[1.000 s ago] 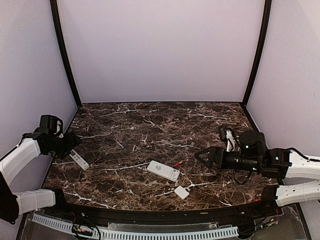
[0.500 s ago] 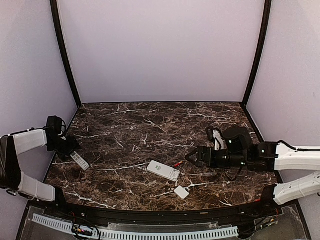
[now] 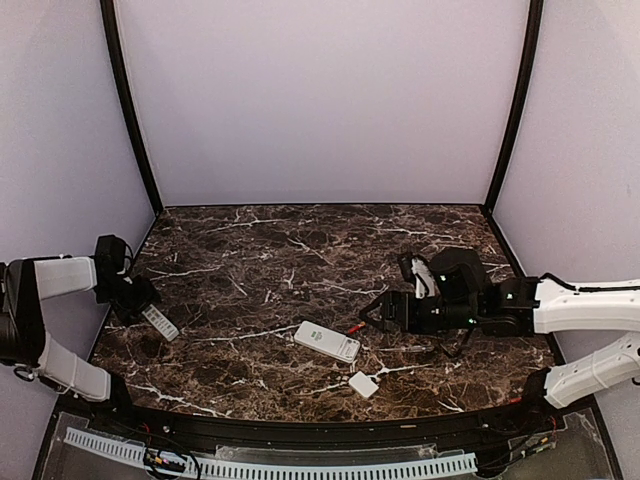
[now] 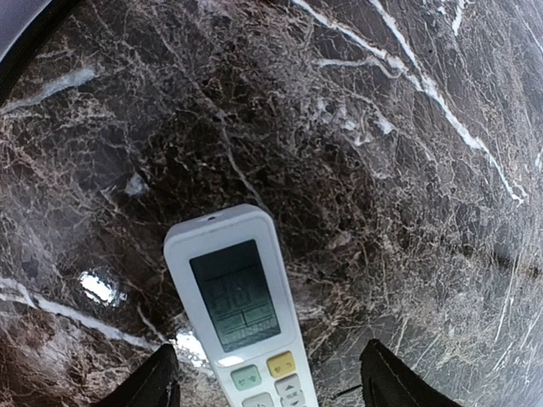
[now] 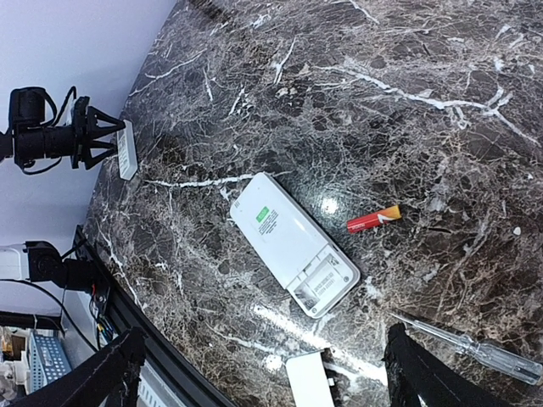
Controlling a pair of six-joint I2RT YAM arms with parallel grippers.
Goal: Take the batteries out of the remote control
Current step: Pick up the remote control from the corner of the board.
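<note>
The right claw [image 5: 265,339] is spread wide and empty, presumably so that the red, yellow-tipped cylindrical battery [image 5: 373,219] ahead of it, beside the uncovered face-down white plastic remote [image 5: 284,233], can be taken. The left claw [image 4: 271,386] is held open astride a white screen-faced remote [image 4: 237,305].

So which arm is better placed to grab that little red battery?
The right: the right gripper, open, sits close to the red battery, while the left gripper hovers over another remote far to the left.

Clear screwdriver [image 5: 473,348], white cover [image 3: 363,384], marble table [image 3: 300,240]
</note>
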